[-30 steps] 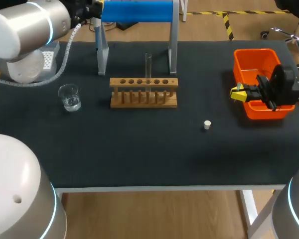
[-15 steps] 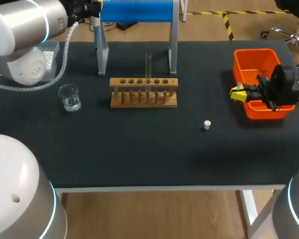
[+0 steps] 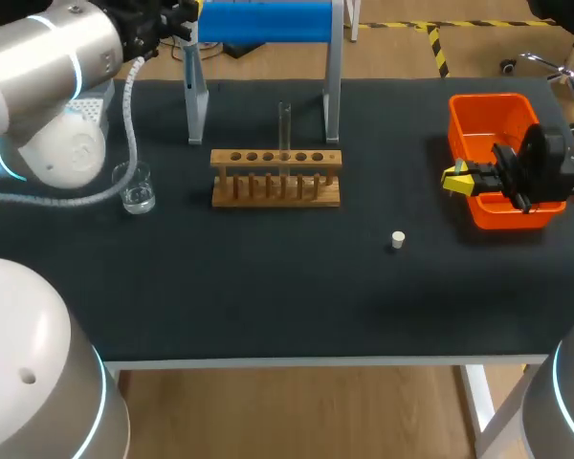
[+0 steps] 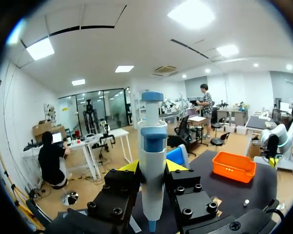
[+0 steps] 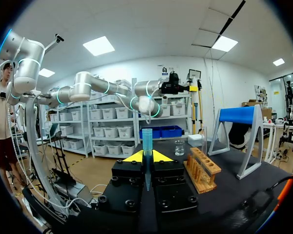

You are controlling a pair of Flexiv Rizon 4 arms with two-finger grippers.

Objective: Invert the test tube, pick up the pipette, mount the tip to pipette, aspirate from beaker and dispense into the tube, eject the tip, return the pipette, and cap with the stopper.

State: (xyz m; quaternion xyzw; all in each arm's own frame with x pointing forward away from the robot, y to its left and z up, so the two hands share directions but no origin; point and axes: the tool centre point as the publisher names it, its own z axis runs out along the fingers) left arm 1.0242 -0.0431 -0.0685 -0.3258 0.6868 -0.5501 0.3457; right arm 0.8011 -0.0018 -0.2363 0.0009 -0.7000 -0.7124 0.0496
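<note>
The left tool (image 4: 152, 166) clamps the pipette (image 4: 152, 141) (blue-and-white, upright), the right tool (image 5: 146, 156) pinches a blue tip (image 5: 147, 138) beside the orange bin (image 3: 488, 98).

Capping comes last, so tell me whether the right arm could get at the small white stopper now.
Reach yes, grasp probably not: the small white stopper lies in the open, but the right gripper has its jaws shut on a blue pipette tip.

One wooden rack (image 3: 275, 177) held one test tube (image 3: 284, 124); left of it stood one beaker (image 3: 134, 188), right of it one stopper (image 3: 398, 239) and one orange bin (image 3: 488, 103). There was one pipette (image 4: 152, 161) and one blue tip (image 5: 147, 141).
</note>
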